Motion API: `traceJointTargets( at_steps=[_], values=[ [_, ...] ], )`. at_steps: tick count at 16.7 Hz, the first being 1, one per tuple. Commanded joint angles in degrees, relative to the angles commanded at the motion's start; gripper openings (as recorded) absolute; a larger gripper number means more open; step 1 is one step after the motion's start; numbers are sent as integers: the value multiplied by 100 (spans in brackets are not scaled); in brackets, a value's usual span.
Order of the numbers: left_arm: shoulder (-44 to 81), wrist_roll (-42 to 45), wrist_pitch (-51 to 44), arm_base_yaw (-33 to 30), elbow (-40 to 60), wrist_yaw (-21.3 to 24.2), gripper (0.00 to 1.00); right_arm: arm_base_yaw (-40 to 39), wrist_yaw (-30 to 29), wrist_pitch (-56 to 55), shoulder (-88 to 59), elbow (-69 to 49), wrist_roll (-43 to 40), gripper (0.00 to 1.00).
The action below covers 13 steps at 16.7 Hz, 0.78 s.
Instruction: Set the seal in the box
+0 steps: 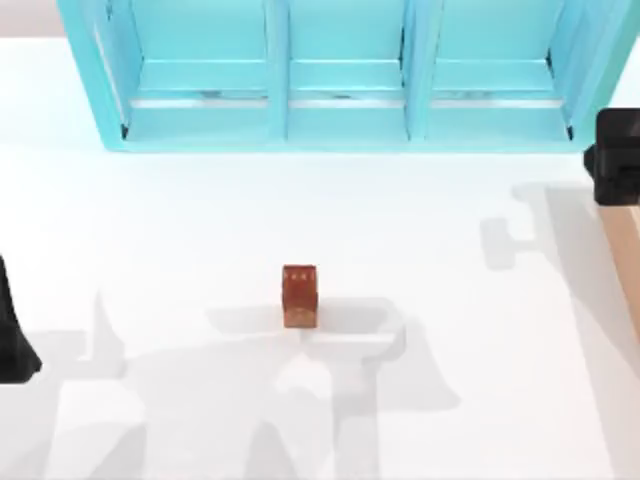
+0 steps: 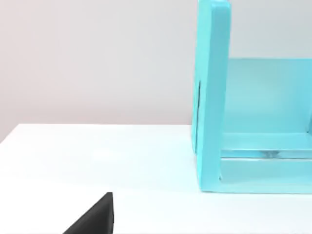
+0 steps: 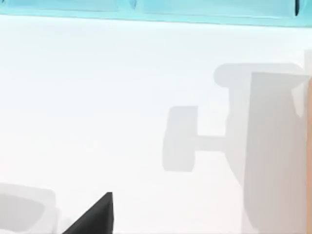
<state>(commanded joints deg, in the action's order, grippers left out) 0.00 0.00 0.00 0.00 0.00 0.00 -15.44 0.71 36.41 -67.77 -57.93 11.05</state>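
The seal [image 1: 299, 295], a small reddish-brown block with a lighter tan lower end, stands upright on the white table near the middle. A strip of the light tan box [image 1: 625, 250] shows at the table's right edge. My left gripper [image 1: 12, 350] sits as a black shape at the far left edge, well away from the seal. At the right edge my right gripper [image 1: 614, 158] hangs black above the box's far end. A black tip of each gripper shows low in its own wrist view [image 2: 95, 219] [image 3: 95, 217]. Nothing is held.
A big turquoise shelf unit [image 1: 340, 110] with three open bays spans the back of the table; its side wall [image 2: 212, 97] stands close ahead in the left wrist view. Arm shadows lie across the white tabletop [image 1: 200, 220] around the seal.
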Motion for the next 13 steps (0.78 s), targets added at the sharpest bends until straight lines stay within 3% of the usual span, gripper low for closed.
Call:
traceJointTargets(
  at_steps=[5, 13],
  values=[
    [0, 0, 0, 0, 0, 0, 100, -450, -29, 1024, -2319, -2243, 671, 100],
    [0, 0, 0, 0, 0, 0, 100, -1174, -176, 2430, -4681, -5418, 1670, 100]
  ],
)
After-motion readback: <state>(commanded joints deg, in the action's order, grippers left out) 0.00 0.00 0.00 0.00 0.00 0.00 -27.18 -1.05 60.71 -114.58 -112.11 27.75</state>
